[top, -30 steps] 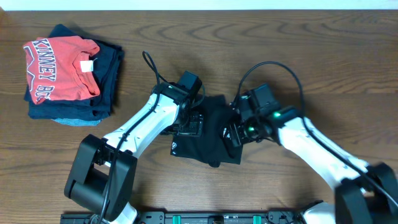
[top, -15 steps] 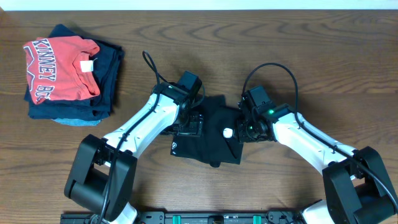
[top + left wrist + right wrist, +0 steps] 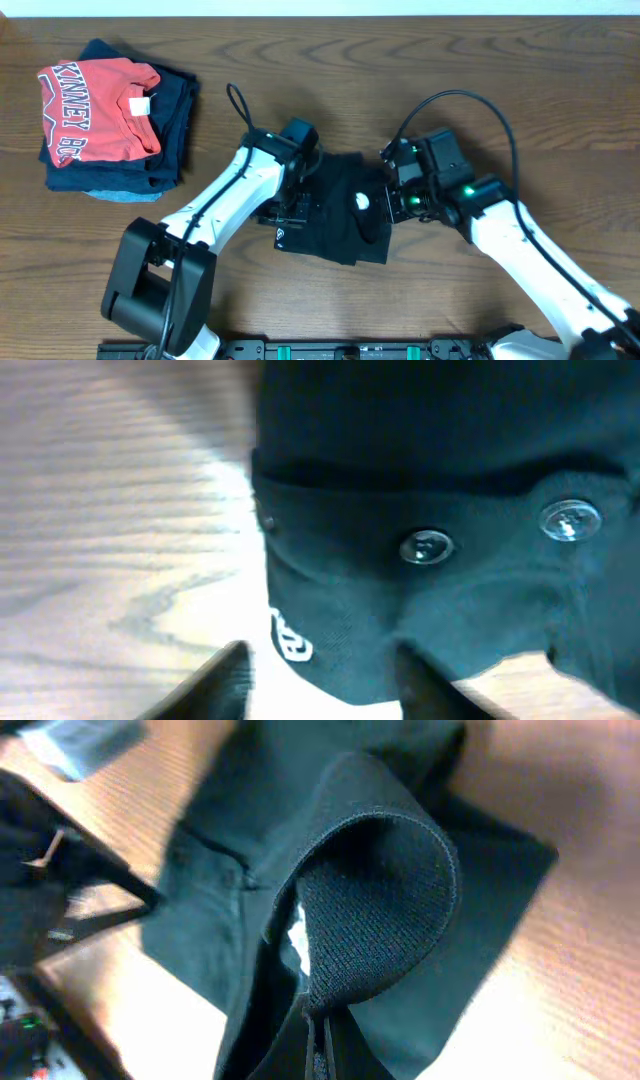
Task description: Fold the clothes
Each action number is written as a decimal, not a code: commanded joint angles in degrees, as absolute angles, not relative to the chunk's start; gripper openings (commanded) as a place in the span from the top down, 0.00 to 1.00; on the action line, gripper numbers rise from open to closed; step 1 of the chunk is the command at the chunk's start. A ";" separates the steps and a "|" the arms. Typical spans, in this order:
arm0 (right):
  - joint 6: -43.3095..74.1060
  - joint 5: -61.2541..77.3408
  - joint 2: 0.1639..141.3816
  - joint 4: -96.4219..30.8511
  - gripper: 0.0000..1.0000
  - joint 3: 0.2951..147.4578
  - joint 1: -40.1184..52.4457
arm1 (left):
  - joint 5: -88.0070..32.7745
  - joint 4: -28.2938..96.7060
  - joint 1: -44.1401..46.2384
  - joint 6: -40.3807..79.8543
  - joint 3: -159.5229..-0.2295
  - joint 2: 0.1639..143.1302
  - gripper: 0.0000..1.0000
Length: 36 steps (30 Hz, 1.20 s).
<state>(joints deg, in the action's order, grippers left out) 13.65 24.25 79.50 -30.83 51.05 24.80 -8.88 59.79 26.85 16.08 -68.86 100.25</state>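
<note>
Right arm has risen since a second ago. Right fingers [image 3: 328, 1060] closed, pinching black garment [image 3: 335, 225] by its lifted ribbed edge [image 3: 390, 890]. Left fingers [image 3: 225, 680] apart, straddling logo [image 3: 290, 645] corner. Garment mid-worktop [image 3: 450, 80], compact but rumpled. Judged partly folded, with the last fold and flattening left.

The black garment [image 3: 335, 215] lies on the table [image 3: 480, 60], between my arms, as a compact, partly folded bundle. A white logo [image 3: 281, 238] marks its near-left corner, and the white inner label [image 3: 362, 201] is exposed. My right gripper [image 3: 318, 1038] pinches its ribbed edge into a raised loop.
</note>
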 commanded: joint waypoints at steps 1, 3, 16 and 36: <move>14.76 27.00 81.06 -30.20 0.98 51.68 26.65 | -8.54 60.47 25.91 15.64 -70.32 98.91 0.35; 15.33 24.60 83.55 -30.89 0.94 51.68 28.16 | -8.54 60.66 25.69 15.64 -70.19 98.91 0.29; 19.68 8.45 89.08 -36.56 0.48 51.75 21.41 | -8.49 60.18 25.67 15.62 -69.97 98.94 0.24; 8.19 24.18 97.32 -32.25 0.97 51.57 32.51 | -8.34 60.62 25.61 13.56 -67.37 98.98 0.41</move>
<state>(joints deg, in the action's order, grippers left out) 8.12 28.23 93.19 -32.21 51.22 31.40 -8.62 60.20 25.93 14.09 -68.53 99.85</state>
